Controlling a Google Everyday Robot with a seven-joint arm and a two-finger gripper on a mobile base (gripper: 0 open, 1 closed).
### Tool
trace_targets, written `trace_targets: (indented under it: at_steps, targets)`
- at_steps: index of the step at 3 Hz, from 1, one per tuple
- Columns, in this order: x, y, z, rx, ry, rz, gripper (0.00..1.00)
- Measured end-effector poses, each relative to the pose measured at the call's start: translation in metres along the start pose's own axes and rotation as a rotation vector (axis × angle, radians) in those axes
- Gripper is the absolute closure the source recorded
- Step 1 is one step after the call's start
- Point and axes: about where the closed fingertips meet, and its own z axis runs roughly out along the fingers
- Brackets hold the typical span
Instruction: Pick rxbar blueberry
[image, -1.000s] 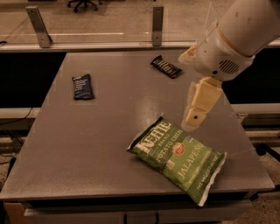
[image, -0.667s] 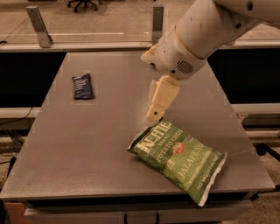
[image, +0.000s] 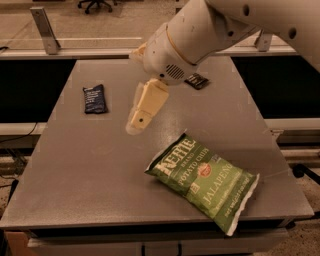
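While the rxbar blueberry (image: 94, 98), a small flat dark navy wrapper with faint white text lines, lies on the far left part of the table (image: 75, 190), the hand (image: 134, 126) hangs to its right, well apart; it is open. Since a moment ago the hand has swung left, nearer the bar.
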Motion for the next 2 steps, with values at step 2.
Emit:
trace_targets:
  at_steps: [2]
  targets:
    - [-0.003, -0.025, 0.036, 0.047, -0.074, 0.021, 0.00]
